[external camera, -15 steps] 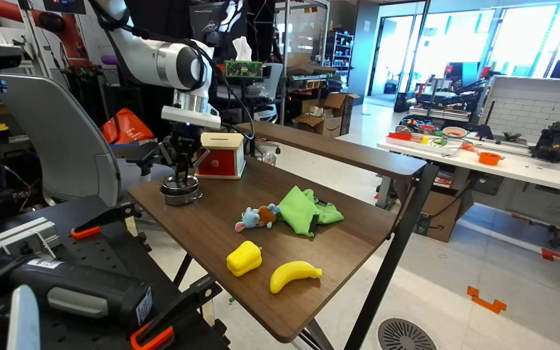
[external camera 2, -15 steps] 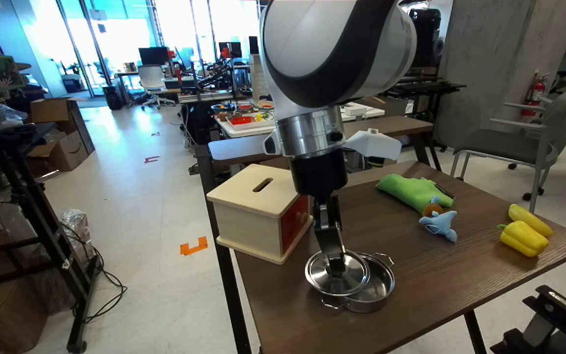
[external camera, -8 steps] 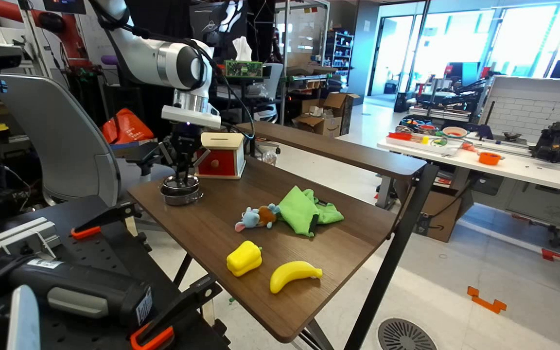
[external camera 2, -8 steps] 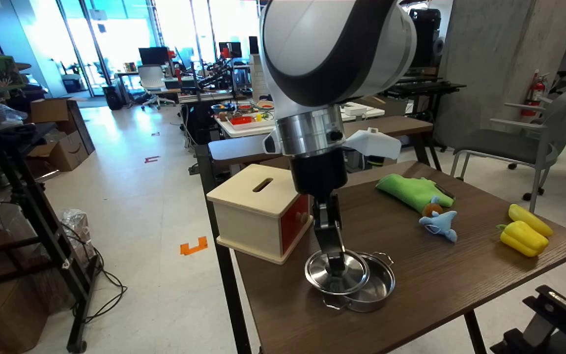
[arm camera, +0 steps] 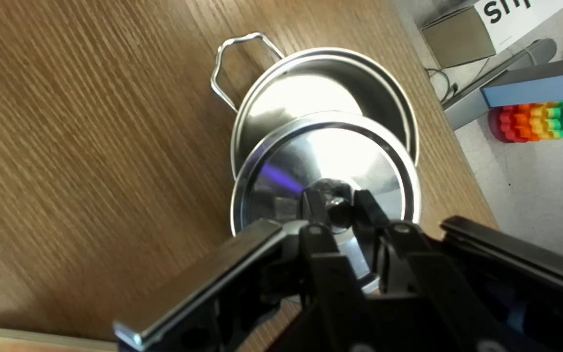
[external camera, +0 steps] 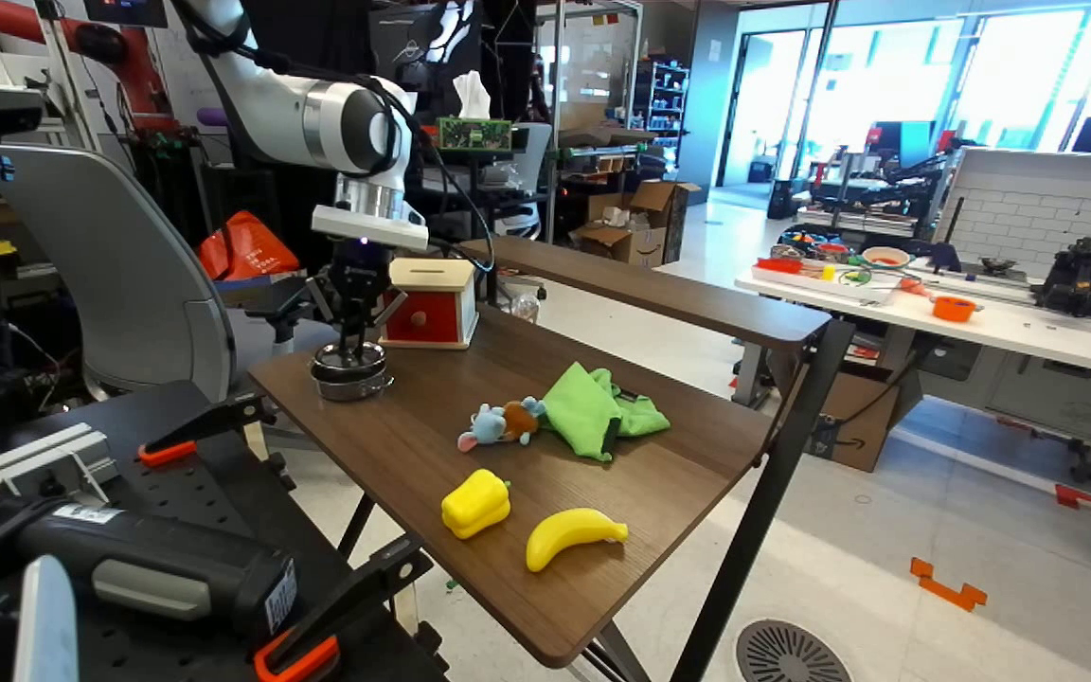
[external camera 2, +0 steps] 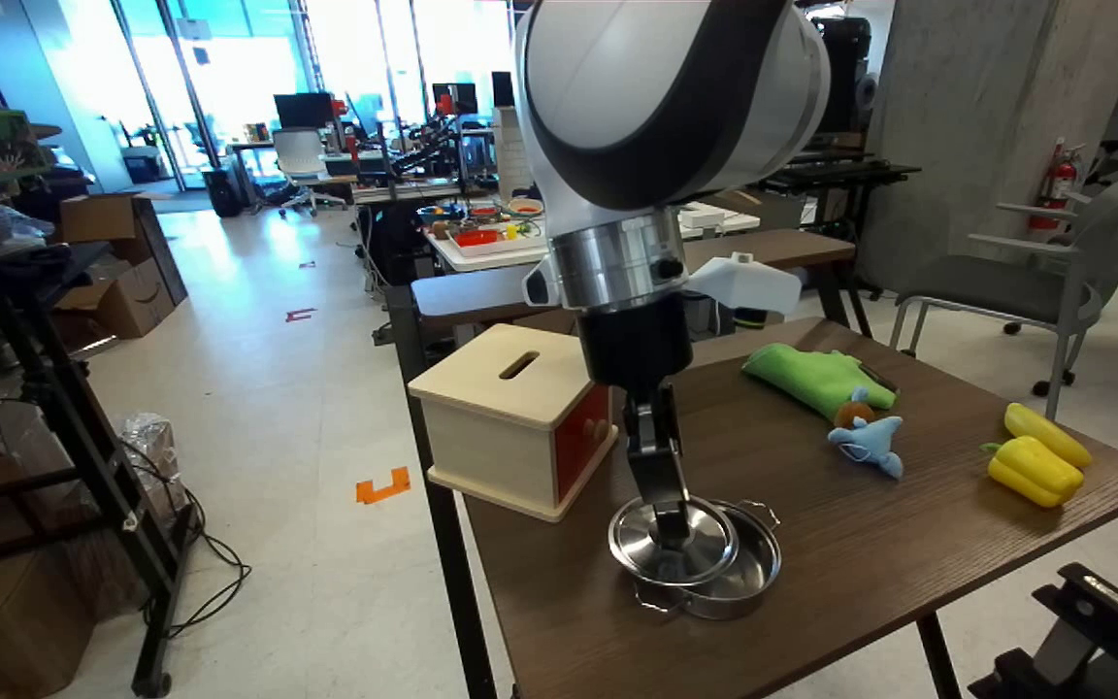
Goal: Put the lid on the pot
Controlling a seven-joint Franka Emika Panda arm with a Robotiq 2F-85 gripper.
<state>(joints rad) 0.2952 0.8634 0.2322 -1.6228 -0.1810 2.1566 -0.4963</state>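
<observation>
The silvery lid (external camera 2: 635,546) is held by its knob, offset to one side of the silvery pot (external camera 2: 756,561) and partly overlapping its mouth. My gripper (external camera 2: 673,522) is shut on the lid's knob; its fingers also show from above in the wrist view (arm camera: 338,201). In the wrist view the lid (arm camera: 286,168) covers the lower part of the pot (arm camera: 384,80), whose open inside and one wire handle show. In an exterior view the lid (external camera: 370,354) sits just over the pot (external camera: 347,388). I cannot tell whether lid and pot touch.
A wooden box with a red side (external camera 2: 510,437) stands close beside the gripper. A blue toy (external camera 2: 870,445), green cloth (external camera 2: 806,377), yellow pepper (external camera 2: 1035,473) and yellow banana (external camera 2: 1049,434) lie farther along the brown table (external camera 2: 870,553). The table's edge runs near the pot.
My gripper and the lid have shifted slightly: right and a little down in an exterior view, toward the pot, and slightly left in both the matching views' counterpart. The pot has not visibly moved.
</observation>
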